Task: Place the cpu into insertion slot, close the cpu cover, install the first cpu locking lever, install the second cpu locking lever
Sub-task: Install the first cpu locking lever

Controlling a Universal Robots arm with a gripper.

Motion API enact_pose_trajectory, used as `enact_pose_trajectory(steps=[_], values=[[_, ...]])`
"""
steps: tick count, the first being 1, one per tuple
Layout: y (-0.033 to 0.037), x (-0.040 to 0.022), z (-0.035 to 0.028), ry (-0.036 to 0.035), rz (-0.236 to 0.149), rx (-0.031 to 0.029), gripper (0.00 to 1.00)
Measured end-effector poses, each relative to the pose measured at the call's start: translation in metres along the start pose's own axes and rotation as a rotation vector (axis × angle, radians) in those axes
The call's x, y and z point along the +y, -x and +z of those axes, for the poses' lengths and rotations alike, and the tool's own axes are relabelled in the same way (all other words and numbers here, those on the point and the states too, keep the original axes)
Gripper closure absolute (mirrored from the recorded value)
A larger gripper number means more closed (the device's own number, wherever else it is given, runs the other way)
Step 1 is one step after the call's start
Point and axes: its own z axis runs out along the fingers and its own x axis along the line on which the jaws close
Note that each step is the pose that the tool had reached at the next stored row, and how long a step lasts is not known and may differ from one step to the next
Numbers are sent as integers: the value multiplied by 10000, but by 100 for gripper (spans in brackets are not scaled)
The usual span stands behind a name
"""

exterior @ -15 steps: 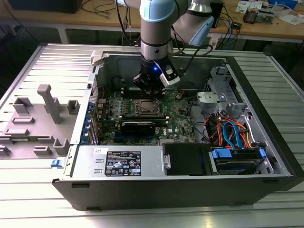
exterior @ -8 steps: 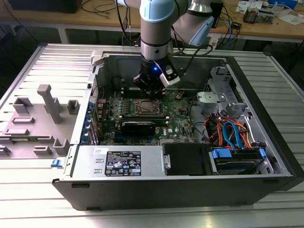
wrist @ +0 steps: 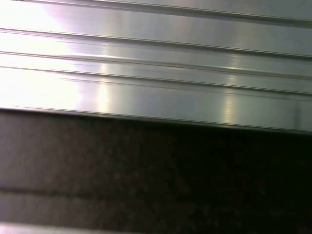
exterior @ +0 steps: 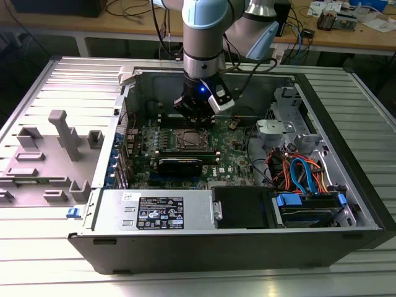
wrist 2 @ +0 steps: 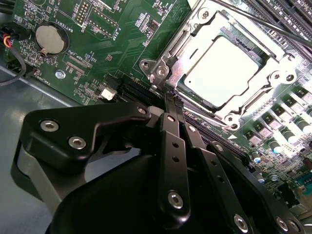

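From my station, the exterior view shows the arm reaching straight down into the open computer case (exterior: 247, 247), which lies on its side on the ribbed aluminium desk (exterior: 49, 272). The claw (exterior: 197, 114) hangs low over the green motherboard (exterior: 232, 154), just beside the far edge of the insertion slot (exterior: 187, 140). In the second wrist view the claw (wrist 2: 171, 100) is narrow: its two black fingers (wrist 2: 168, 126) lie pressed side by side with nothing visible between them, and their tips sit right at one corner of the insertion slot (wrist 2: 155, 68). I cannot tell whether they actually touch the metal there. The cpu (wrist 2: 226, 70) is already seated in the slot, its pale metal top lying flat and bright. The cpu cover (wrist 2: 202, 31) is folded down over it, so the chip shows through the cover's central window. I cannot make out how the locking levers stand. A round coin battery (wrist 2: 50, 39) sits on the board well apart from the socket, and long black memory slots (wrist 2: 287, 14) run past its other side. In the exterior view a grey plastic fixture (exterior: 59, 148) stands on the desk to the exterior view's left of the case, and blue and orange cables (exterior: 303, 170) bunch inside the case at the exterior view's right.
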Motion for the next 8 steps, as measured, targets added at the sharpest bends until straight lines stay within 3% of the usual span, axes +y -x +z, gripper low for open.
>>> enact_pose_trajectory(steps=[8], values=[[0, 0, -7, 0, 0, 1, 89]])
